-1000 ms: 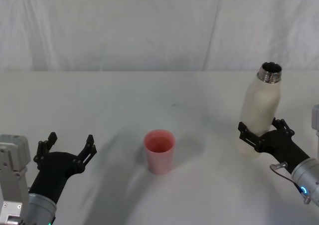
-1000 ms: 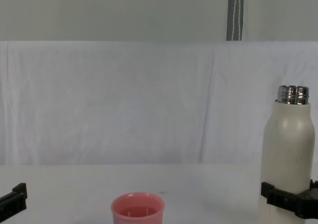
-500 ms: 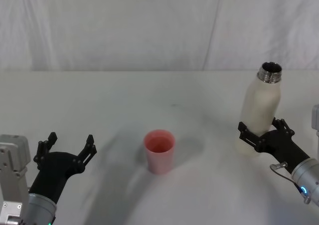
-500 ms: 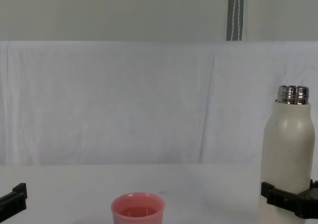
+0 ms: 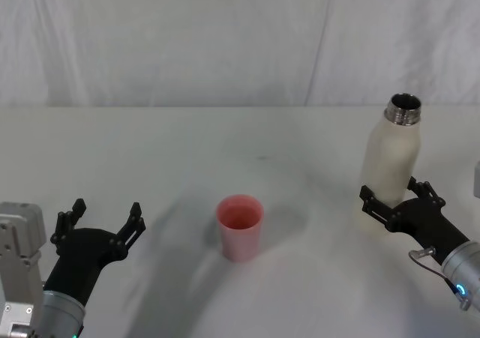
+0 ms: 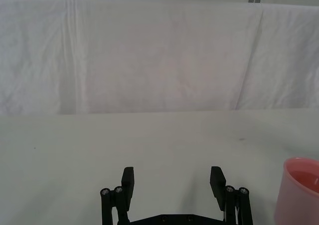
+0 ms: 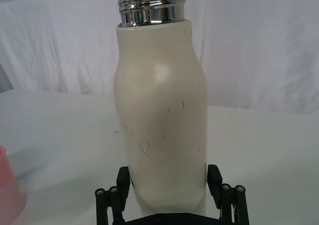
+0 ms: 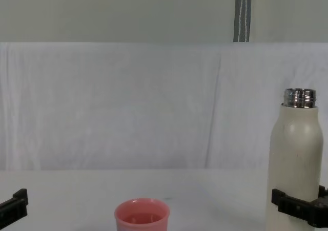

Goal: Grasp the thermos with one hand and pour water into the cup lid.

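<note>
The right gripper [image 5: 391,203] has its jaws clenched on the upright thermos [image 5: 391,166]. The cup lid [image 5: 240,226] stands well apart, mid-bench [image 5: 187,143]. The left gripper [image 5: 101,216] waits released beyond it.

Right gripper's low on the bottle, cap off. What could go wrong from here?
1. The right gripper straddles the thermos near its base; the tall body could tip or slip when lifted.
2. The open steel neck could spill early when tilted.
3. The cup lid is small and light; the stream may miss it.

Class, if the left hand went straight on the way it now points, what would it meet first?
Probably nothing: the left hand points across bare table; the cup lid sits off to one side.
</note>
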Tool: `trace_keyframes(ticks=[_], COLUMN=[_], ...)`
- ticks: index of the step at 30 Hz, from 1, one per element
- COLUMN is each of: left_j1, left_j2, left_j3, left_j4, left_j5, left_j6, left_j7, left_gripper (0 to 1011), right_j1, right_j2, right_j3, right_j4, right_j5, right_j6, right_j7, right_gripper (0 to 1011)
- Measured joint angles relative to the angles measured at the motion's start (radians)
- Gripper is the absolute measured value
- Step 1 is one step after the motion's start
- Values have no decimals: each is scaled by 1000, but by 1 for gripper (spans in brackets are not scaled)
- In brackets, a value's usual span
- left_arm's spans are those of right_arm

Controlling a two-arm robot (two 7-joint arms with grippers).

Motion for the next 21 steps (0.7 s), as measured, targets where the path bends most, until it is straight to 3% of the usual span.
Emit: trace_keyframes(ticks=[21], left_j1=[0], left_j2=[0], left_j3=[0], left_j4=[0], left_j5=[0], left_j6=[0], left_j7=[0], left_gripper=[1001], right_j1=[-43], right_j2=[34], right_j3=[4], right_j4=[-16], right_j5=[24], right_j6=[-7], right_j7=[22], right_gripper=[1000])
